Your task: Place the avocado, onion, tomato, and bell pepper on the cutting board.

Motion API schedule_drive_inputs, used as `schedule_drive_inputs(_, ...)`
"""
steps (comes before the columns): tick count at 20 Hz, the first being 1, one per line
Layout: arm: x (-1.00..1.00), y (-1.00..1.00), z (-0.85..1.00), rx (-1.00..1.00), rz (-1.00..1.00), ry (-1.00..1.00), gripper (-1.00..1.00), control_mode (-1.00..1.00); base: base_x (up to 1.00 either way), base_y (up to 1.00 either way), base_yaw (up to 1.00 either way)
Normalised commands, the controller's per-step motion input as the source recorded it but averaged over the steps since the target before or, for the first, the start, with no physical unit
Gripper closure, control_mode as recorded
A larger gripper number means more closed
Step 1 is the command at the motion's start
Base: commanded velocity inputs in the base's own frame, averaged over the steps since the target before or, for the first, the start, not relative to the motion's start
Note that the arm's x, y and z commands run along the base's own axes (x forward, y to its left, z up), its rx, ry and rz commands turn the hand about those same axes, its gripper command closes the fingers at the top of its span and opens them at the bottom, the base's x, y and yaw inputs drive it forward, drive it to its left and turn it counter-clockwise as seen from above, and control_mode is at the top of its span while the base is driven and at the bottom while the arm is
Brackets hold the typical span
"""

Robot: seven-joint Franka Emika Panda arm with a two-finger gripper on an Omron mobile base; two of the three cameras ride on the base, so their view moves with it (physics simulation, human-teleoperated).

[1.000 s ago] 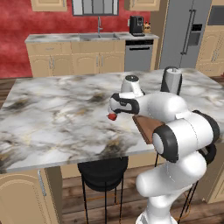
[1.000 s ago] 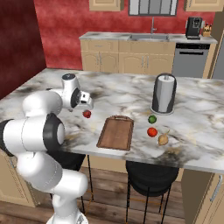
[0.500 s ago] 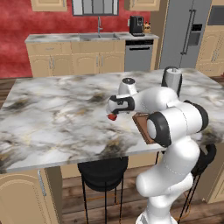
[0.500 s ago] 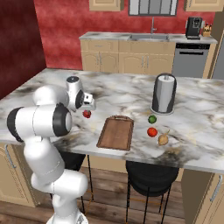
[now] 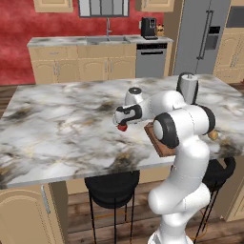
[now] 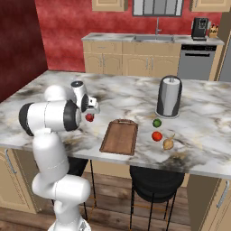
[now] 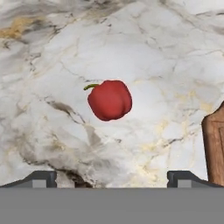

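Note:
A red bell pepper (image 7: pixel 109 99) with a green stem lies on the marble island, left of the cutting board. My gripper (image 7: pixel 112 177) hangs just above it, open, with nothing between its fingers. From the base I see the gripper (image 6: pixel 91 109) pointing down over the pepper (image 6: pixel 90 117) (image 5: pixel 122 127). The reddish-brown cutting board (image 6: pixel 119 136) (image 7: pixel 215 148) lies bare near the front edge; my arm covers part of the board (image 5: pixel 157 142). Right of it sit the green avocado (image 6: pixel 157 122), the red tomato (image 6: pixel 156 136) and the tan onion (image 6: pixel 168 143).
A tall grey canister (image 6: pixel 168 96) (image 5: pixel 187 88) stands behind the produce on the island. Black stools (image 6: pixel 153 180) are tucked under the front edge. A back counter with sink and coffee machine (image 6: pixel 199 28) lines the red wall.
The arm's elbow has swung in over the counter while the hand stays above the bell pepper, only slightly shifted. The jaws remain open.

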Motion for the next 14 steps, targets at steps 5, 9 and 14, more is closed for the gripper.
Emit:
schedule_drive_inputs(5,0.39,0.04,-0.21,-0.01,0.0,0.0,-1.0,-1.0,0.0,0.0,0.0)
schedule_drive_inputs(9,0.34,0.0,-0.19,-0.02,0.0,0.0,-1.0,-1.0,0.0,0.0,0.0)
schedule_drive_inputs(14,0.3,0.0,-0.19,-0.01,0.0,0.0,-1.0,-1.0,0.0,0.0,0.0)
